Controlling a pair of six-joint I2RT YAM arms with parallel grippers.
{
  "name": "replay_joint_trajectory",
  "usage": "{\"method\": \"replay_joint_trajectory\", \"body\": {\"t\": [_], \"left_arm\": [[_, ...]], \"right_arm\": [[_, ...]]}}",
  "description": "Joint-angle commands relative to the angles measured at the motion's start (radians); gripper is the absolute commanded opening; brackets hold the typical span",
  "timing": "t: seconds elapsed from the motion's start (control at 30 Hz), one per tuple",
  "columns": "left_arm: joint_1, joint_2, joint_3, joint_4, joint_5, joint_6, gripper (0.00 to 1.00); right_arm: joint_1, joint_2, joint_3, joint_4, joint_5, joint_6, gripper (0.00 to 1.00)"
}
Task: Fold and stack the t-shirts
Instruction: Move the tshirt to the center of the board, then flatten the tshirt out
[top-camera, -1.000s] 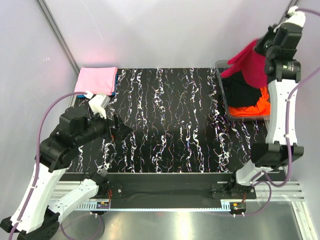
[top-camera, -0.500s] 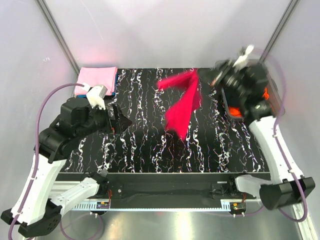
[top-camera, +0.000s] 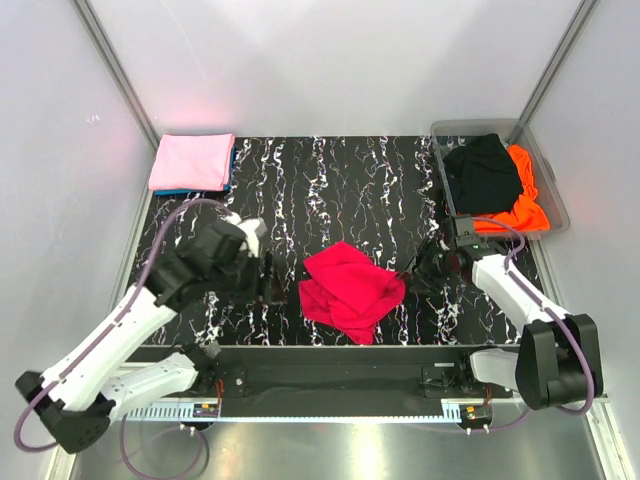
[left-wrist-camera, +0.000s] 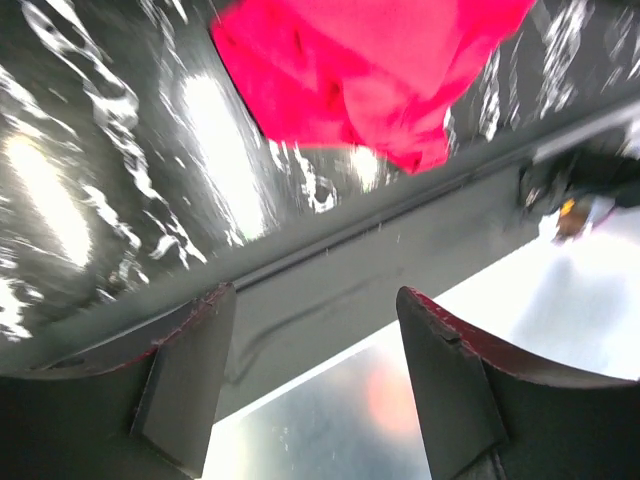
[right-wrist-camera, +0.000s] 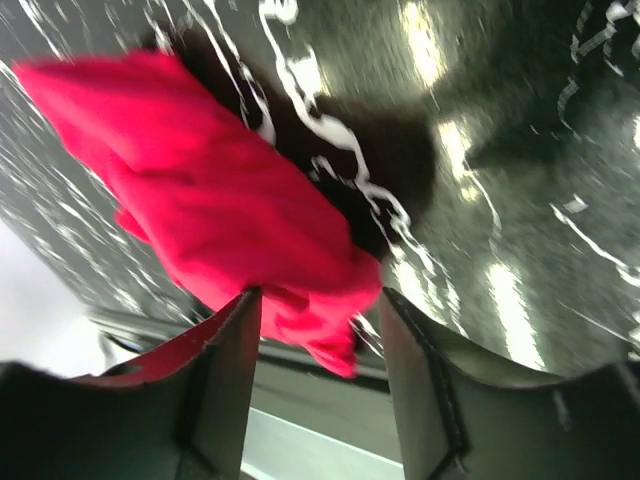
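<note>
On table (top-camera: 330, 190), red tee (top-camera: 350, 290) lies crumpled near the front edge, between the arms. Far right, bin (top-camera: 440, 130) holds black tee (top-camera: 483, 175) and orange tee (top-camera: 520, 205). Pink tee (top-camera: 192, 160) sits folded far left. Both open: left gripper (left-wrist-camera: 312, 300) empty, right gripper (right-wrist-camera: 318, 300) with cloth just off its tips. Risk: a pinch on the bunched heap takes several layers, so the spread comes out twisted. Wrist views show the jaw gaps; top view doesn't.

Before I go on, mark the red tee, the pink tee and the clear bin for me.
red t-shirt (top-camera: 350, 290), top external view, middle of the crumpled heap
pink t-shirt (top-camera: 192, 160), top external view, centre of its folded upper face
clear bin (top-camera: 470, 124), top external view, on its far rim
</note>
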Motion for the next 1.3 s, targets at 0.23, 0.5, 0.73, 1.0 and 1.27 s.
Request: {"method": "replay_joint_trajectory", "body": {"t": [0.23,0.5,0.73,1.0,1.27], "left_arm": [[-0.111,0.184,-0.215,0.409,0.108,-0.106,0.65],[-0.088,0.426,-0.179,0.443,0.028,-0.014,0.63],[0.029,0.561,-0.201,0.491,0.095,-0.023,0.57],[0.067,0.689,-0.2,0.548,0.151,-0.023,0.65],[0.107,0.744,-0.231,0.604,0.194,-0.041,0.57]], "right_arm": [[0.009,-0.209,0.089,-0.242,-0.008,-0.159,0.61],[0.242,-0.165,0.078,-0.181,0.003,-0.082,0.53],[0.503,-0.072,-0.029,-0.029,0.023,0.048,0.57],[0.537,0.047,-0.081,0.071,0.052,0.082,0.6],[0.546,0.09,-0.139,0.2,0.011,0.122,0.53]]}}
